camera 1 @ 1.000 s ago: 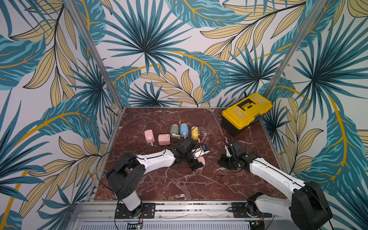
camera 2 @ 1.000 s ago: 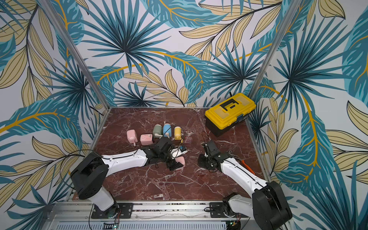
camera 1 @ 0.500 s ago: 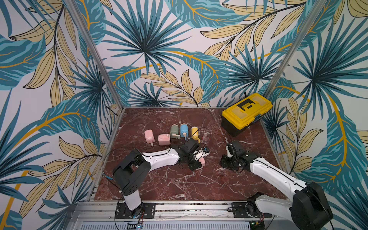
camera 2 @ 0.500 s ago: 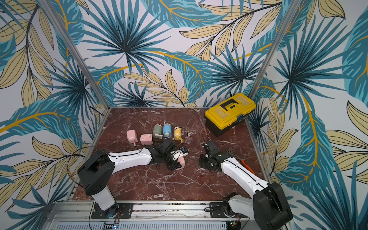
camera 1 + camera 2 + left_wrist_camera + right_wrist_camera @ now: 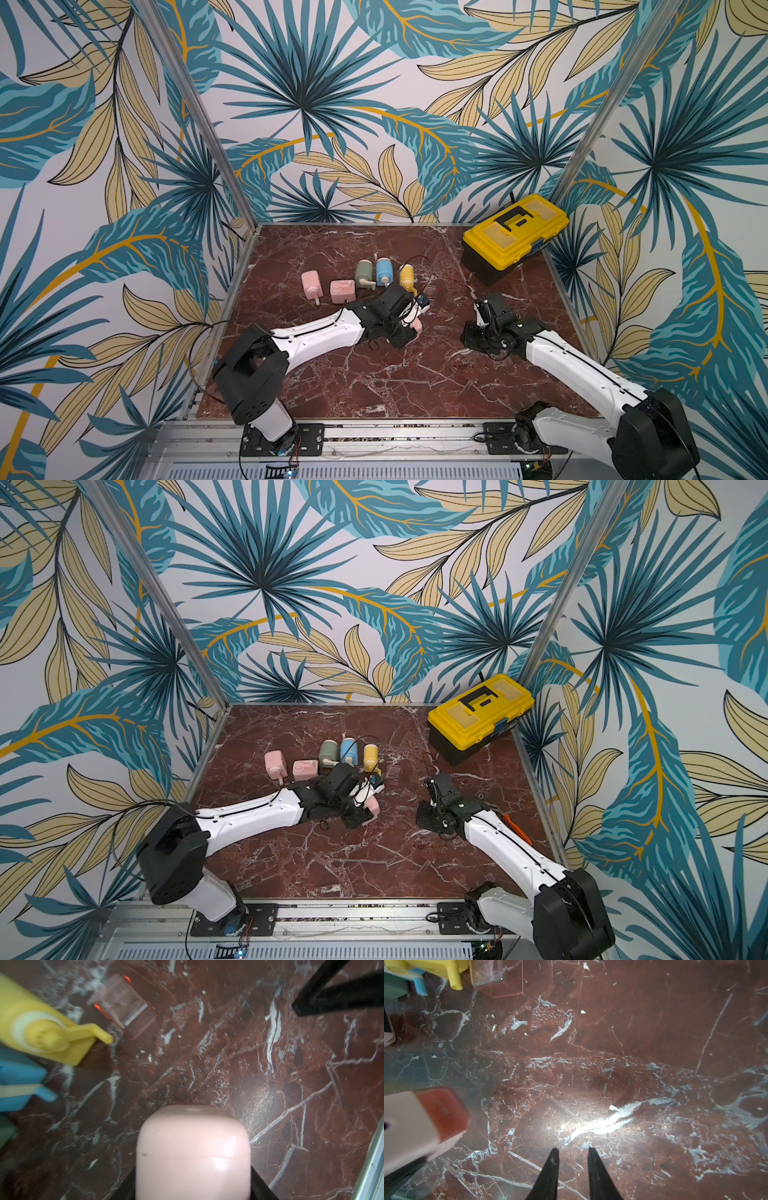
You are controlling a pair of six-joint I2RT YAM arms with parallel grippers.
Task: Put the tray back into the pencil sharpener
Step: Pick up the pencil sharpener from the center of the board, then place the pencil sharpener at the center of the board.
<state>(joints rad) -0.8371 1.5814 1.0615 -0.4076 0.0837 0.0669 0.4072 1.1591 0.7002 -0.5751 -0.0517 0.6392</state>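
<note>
My left gripper (image 5: 409,332) is shut on a pale pink pencil sharpener (image 5: 193,1147), which fills the space between its jaws just above the marble. In the right wrist view the sharpener's (image 5: 415,1122) end face looks dark red. The clear pinkish tray (image 5: 124,1005) lies apart on the table beside a yellow sharpener, also visible in a top view as the tray (image 5: 392,771). My right gripper (image 5: 572,1150) hovers low over bare marble to the right of the held sharpener. Its fingers stand a little apart with nothing between them.
A row of other sharpeners lies behind my left arm: two pink (image 5: 311,284), a green (image 5: 365,273), a blue (image 5: 384,270) and a yellow (image 5: 407,274). A yellow toolbox (image 5: 515,232) stands at the back right. An orange-handled tool (image 5: 515,827) lies by the right rail.
My left gripper has closed its jaws onto the pink sharpener and shifted it slightly toward the back. The right arm has barely moved.
</note>
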